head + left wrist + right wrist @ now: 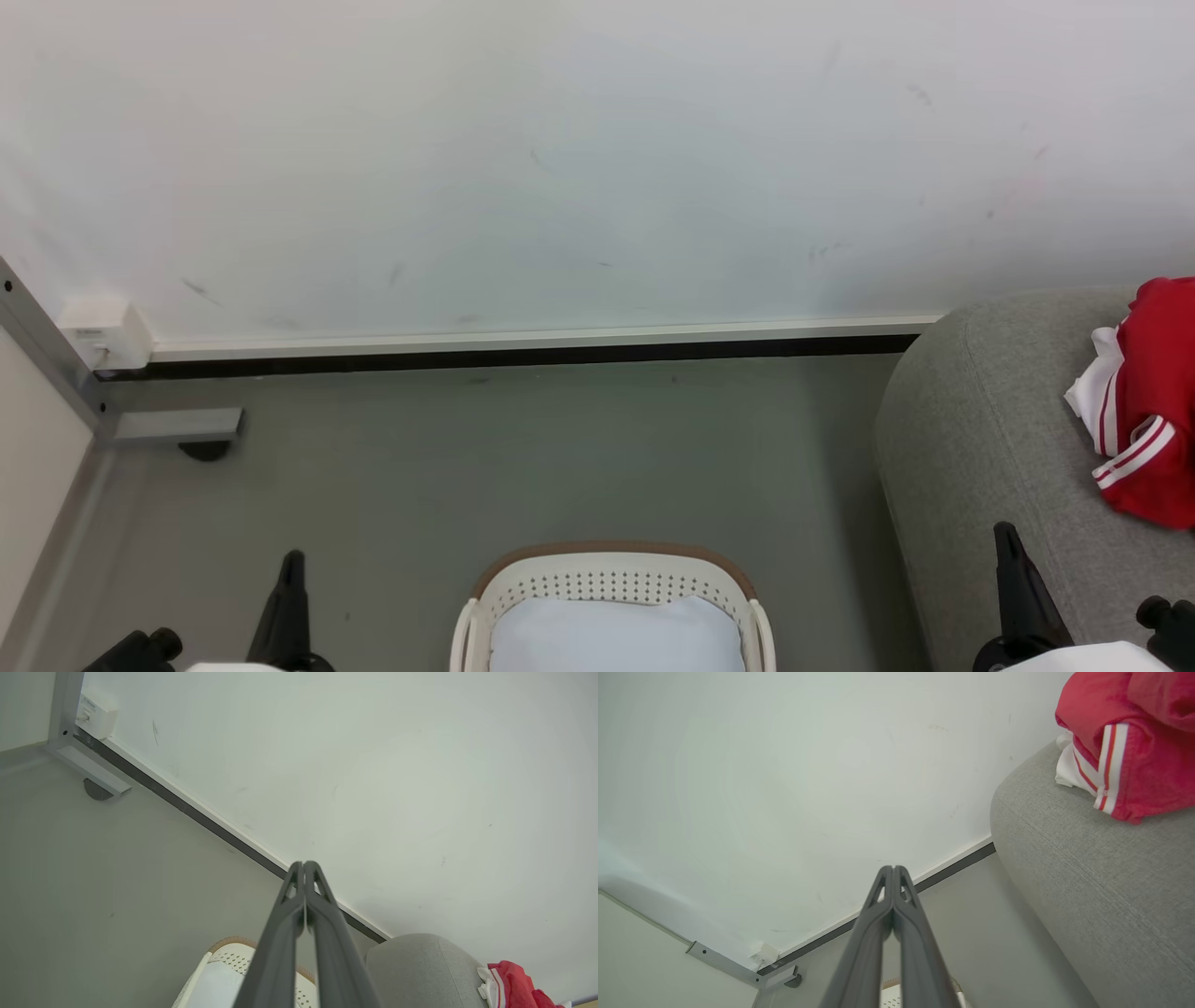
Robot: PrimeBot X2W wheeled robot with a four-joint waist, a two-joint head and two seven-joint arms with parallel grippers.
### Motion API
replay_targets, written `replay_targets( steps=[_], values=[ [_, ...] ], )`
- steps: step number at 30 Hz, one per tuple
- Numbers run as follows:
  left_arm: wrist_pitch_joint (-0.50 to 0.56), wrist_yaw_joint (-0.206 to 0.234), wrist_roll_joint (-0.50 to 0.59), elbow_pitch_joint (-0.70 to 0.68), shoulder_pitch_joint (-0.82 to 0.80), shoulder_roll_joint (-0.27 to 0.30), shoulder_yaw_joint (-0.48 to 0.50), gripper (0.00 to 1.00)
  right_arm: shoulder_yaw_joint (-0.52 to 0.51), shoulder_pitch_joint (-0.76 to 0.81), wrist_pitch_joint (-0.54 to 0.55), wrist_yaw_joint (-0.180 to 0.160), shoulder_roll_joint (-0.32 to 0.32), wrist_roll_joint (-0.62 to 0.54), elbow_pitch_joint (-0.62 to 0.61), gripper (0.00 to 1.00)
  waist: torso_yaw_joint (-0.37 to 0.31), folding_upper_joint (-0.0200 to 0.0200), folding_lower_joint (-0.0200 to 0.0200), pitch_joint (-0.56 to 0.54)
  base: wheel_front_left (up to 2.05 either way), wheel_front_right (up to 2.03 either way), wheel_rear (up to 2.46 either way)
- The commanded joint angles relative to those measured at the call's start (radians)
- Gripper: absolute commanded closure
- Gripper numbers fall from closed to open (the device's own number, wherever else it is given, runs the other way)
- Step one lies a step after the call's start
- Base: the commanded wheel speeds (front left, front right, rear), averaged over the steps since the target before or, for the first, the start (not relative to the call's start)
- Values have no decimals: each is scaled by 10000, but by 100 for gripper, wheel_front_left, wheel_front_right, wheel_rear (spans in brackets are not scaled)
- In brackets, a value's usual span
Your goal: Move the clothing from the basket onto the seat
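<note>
Clothing [1144, 411]: we see a bright red heap with a white collar part and red-and-white striped bands. It lies on top of the seat, and its right side is cut off by the head view's edge.
Seat [980, 439]: light grey woven upholstery with a rounded corner, on the robot's right, running off the right and bottom edges.
Basket [611, 551]: cream perforated wall under a brown rim, standing on the floor. Its near half is cut off, and a pale sheet [616, 635] covers the inside that we can see.
Floor [560, 448]: bare grey between basket, seat and wall.
Left gripper [303, 864]: fingers pressed together, clenched on nothing, raised above the floor.
Right gripper [893, 868]: likewise clenched and empty, near the seat's rounded side.
Wall [560, 168]: pale and scuffed, with a dark skirting strip [523, 357] at its foot.
</note>
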Motion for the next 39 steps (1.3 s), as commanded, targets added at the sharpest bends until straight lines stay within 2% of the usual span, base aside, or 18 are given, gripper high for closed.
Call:
replay_targets(
  steps=[1, 39],
  values=[
    [83, -45, -373, -150, -259, 56, 63, 100, -88, -244, 87, -6, -77, 335, -156, 100, 8, 0, 0, 1, 0, 0, 0],
    [1260, -96, -4797, -131, -613, 19, 278, 100, -768, -459, 1178, -13, -123, 4555, -224, 100, 240, 0, 0, 43, 0, 0, 0]
  ],
)
